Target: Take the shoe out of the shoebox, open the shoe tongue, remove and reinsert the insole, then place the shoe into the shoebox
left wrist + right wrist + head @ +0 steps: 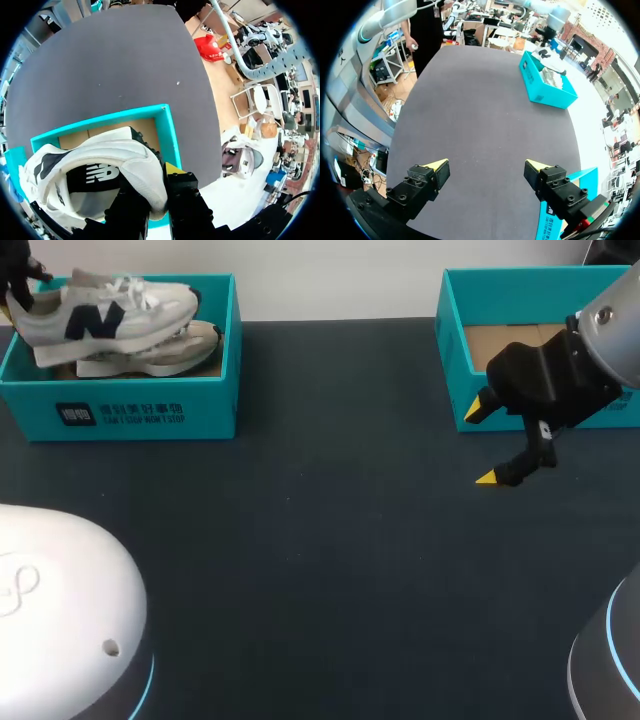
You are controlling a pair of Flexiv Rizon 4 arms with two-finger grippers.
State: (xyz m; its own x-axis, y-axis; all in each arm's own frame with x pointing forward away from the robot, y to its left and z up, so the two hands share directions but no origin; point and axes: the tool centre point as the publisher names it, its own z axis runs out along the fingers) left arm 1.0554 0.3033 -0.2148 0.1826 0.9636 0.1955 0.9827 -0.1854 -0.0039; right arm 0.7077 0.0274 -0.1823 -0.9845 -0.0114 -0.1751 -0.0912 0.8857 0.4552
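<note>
Dark table (320,540) stretched wide between two teal boxes, and all the business sat at its far left corner. The white shoe (110,310) was over the left shoebox (140,410), riding on top of a second shoe (160,352) that lay in the box. The left gripper (20,285) was closed on its heel end, one finger inside the collar and one outside as far as the wrist view showed. From that grip the shoe's long axis ran along the box, toe pointing toward the middle of the table. The right gripper (483,444) hung with its fingers spread wide and nothing in them, just beside the right shoebox (455,330), well apart from the shoe. To my eye the lift-out belonged to the left arm alone.
</note>
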